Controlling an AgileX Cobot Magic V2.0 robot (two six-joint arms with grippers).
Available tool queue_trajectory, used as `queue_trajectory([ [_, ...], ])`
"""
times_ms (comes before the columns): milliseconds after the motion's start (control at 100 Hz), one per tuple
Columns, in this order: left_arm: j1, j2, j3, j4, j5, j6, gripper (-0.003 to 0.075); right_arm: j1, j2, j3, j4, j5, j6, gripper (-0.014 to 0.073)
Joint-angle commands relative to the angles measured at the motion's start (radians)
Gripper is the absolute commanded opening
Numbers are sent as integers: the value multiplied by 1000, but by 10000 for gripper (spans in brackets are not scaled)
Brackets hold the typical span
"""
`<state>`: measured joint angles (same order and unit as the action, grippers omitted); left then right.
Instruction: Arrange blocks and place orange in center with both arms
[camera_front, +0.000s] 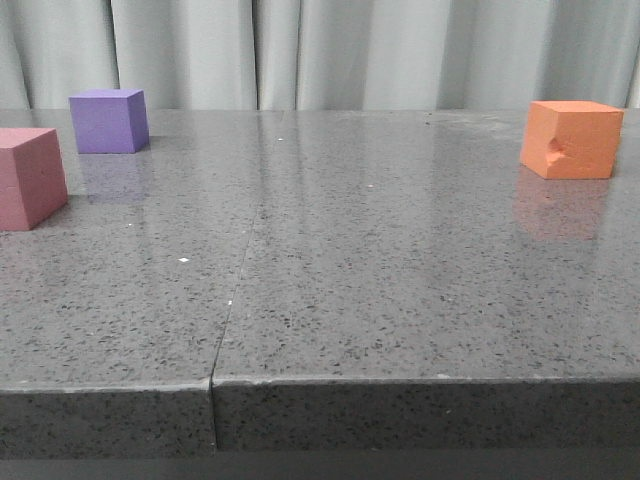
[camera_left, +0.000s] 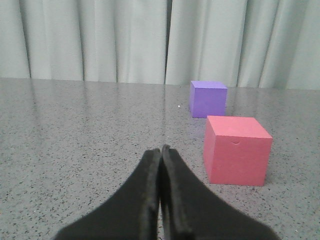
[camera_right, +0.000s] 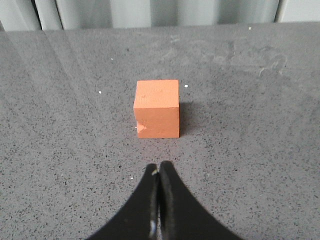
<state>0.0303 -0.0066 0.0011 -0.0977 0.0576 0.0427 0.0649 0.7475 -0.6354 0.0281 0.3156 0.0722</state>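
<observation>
My left black claw gripper (camera_left: 161, 150) is pinched tight on nothing, and so is my right black claw gripper (camera_right: 159, 167). I think both wait low so each can reach its own side. The orange foam cube (camera_front: 571, 139) sits far on the right of the grey speckled stone table (camera_front: 330, 290), well apart from the middle. It has a gouged dent low on one face. The pink foam cube (camera_front: 28, 177) and purple foam cube (camera_front: 108, 121) sit near each other on the left.
</observation>
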Motion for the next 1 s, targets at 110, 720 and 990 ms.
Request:
queue_trajectory([
  [110, 2, -29, 40, 2, -80, -1, -20, -1, 100, -152, 22, 41, -5, 137],
  [720, 2, -29, 40, 2, -80, -1, -20, -1, 355, -462, 36, 137, -5, 634],
  [990, 2, -29, 40, 2, -80, -1, -20, -1, 544, -678, 54, 405, -5, 634],
])
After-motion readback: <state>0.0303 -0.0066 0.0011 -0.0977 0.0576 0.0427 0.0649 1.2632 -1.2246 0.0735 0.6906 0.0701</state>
